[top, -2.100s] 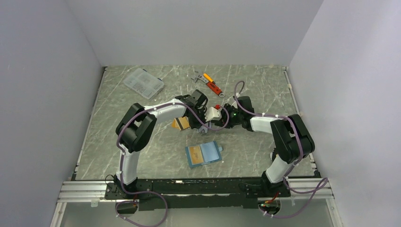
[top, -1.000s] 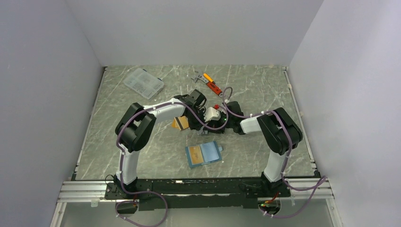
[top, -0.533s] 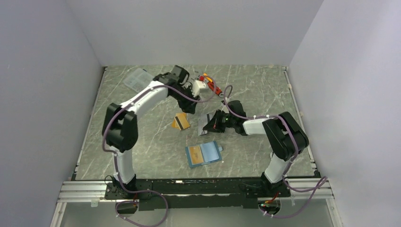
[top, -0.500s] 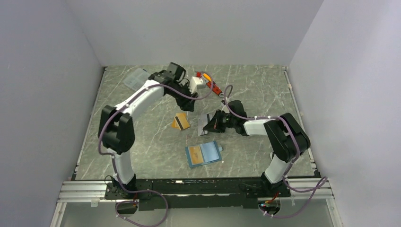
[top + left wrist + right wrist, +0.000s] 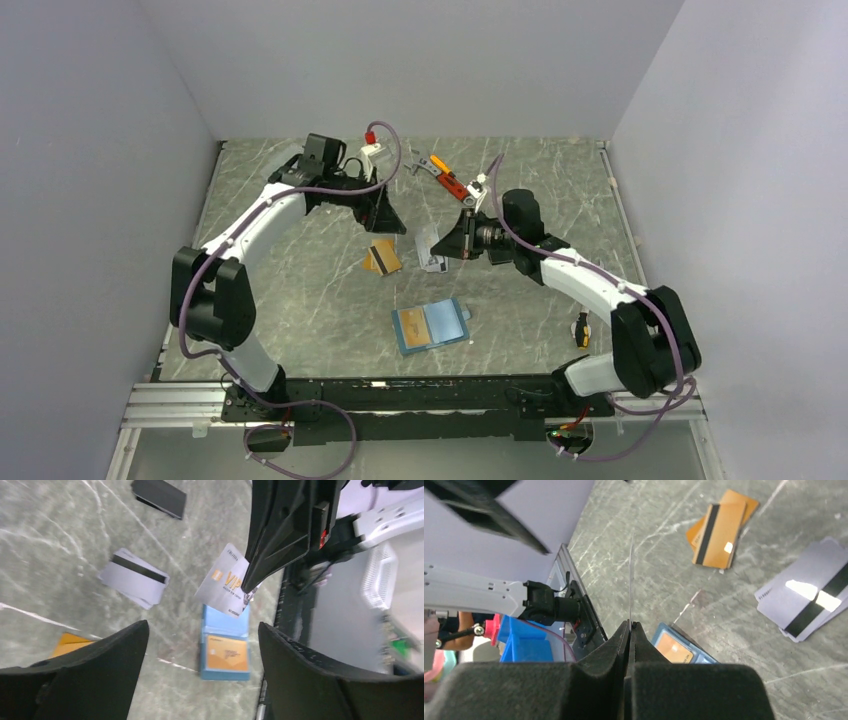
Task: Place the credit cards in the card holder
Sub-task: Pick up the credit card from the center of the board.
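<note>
My right gripper (image 5: 629, 626) is shut on a silver-grey credit card (image 5: 225, 582), which stands edge-on (image 5: 630, 580) between its jaws, lifted above the table. The teal card holder (image 5: 432, 325) lies open near the front, with an orange card in one pocket (image 5: 224, 653). Two orange-gold cards with dark stripes (image 5: 719, 527) lie left of centre on the table (image 5: 382, 258). A small stack of grey striped cards (image 5: 809, 597) lies beside them (image 5: 134, 577). My left gripper (image 5: 385, 220) hangs open and empty above the orange cards, its fingers (image 5: 90, 675) wide apart.
A clear plastic organiser box (image 5: 285, 165) sits at the back left, partly behind my left arm. An orange-handled wrench (image 5: 450, 180) lies at the back centre. A small yellow-and-black item (image 5: 582, 326) lies near the right arm's base. Grey walls close in three sides.
My left gripper opened, let go and swung up and back to the left. My right gripper shut on the silver-grey card and lifted it off the table as the arm rose.
</note>
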